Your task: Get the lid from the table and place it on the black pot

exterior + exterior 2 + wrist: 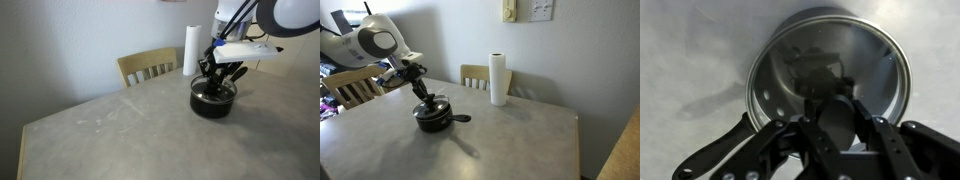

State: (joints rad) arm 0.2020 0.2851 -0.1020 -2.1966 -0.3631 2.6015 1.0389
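Observation:
The black pot stands on the grey table, its long handle lying to one side. My gripper is directly above it, shut on the black knob of the glass lid. The lid sits tilted at the pot's rim; I cannot tell whether it rests on the rim or hovers just over it. In the wrist view the shiny inside of the pot shows through the glass, with the handle at the lower left. The pot also shows below the gripper.
A white paper towel roll stands upright some way behind the pot, seen only in the exterior views. A light wooden chair is at the table's far edge. Another chair stands beside the arm. The table reaches close to the wall.

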